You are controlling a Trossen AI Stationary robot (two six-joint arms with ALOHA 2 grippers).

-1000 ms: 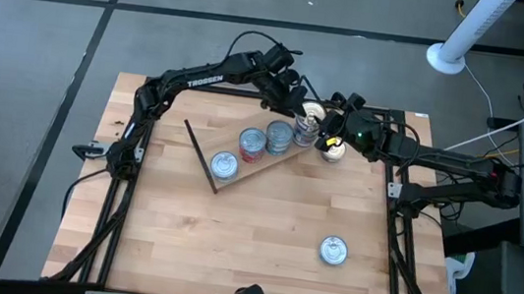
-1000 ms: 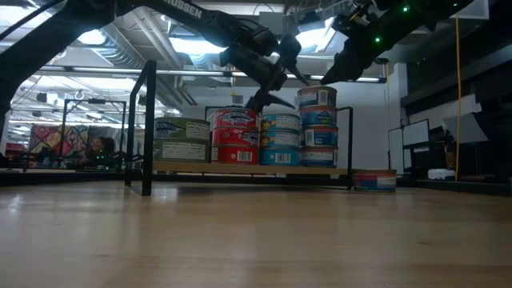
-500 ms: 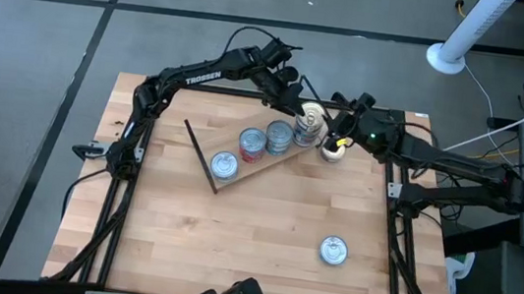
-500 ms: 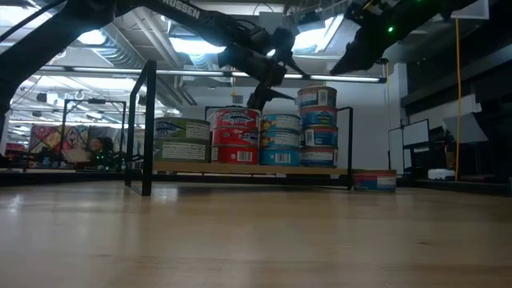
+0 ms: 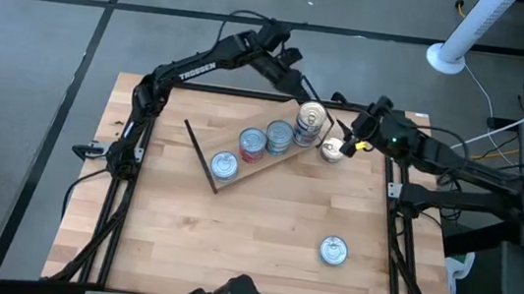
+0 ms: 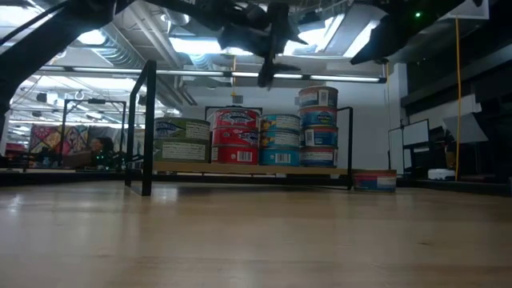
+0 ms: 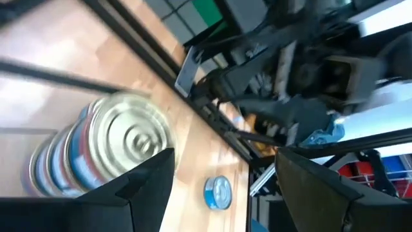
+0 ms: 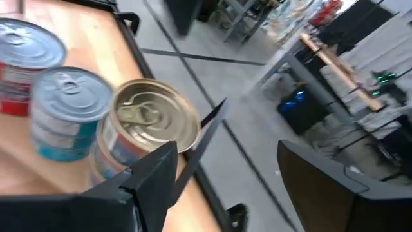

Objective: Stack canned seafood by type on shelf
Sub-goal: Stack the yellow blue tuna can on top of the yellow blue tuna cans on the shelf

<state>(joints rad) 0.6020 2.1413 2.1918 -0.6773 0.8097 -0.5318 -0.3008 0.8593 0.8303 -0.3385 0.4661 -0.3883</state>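
Wooden tabletop (image 5: 262,236) fills the middle of the high view, and on it the shelf (image 5: 239,172) runs diagonally at upper centre with the canned seafood in four stacks, the tallest stack (image 5: 309,123) at its upper-right end, one tin (image 5: 332,150) on the table just beside that end and a loose tin (image 5: 332,250) well apart at lower right. Left gripper (image 5: 289,69) hangs above the far edge with its fingers spread and empty, and the right gripper (image 5: 354,138) hovers near the tall stack, likewise spread and holding nothing. To do the next pick well, I judge an arm should drop straight onto an off-shelf tin, grip its rim squarely, and set it on the matching stack without nudging the tall one.
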